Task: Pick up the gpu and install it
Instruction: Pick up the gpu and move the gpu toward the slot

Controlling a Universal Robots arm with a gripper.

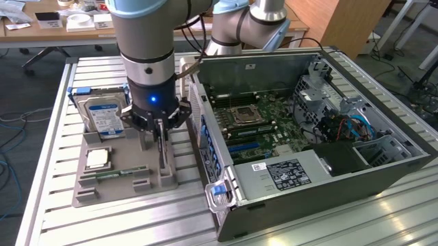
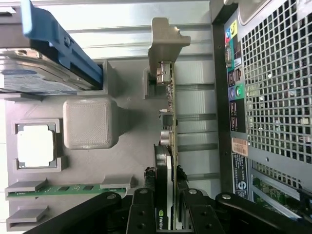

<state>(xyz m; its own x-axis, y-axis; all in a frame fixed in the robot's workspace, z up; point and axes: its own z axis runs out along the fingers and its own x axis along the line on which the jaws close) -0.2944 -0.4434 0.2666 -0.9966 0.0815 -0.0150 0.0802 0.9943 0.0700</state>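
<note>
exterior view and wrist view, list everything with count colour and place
gpu: one, green board with black fan block, standing on edge in the holder tray
hard drive: one, silver with blue label, upright at the tray's far end
cpu: one, silver, flat in a tray pocket
ram stick: one, green, in the tray's near slot
holder tray: one, grey, on the table
computer case: one, dark grey, open, exterior view's right
table: one, silver, slatted
robot arm: one, grey, above the tray
end effector: one, black, closed on the gpu
</note>
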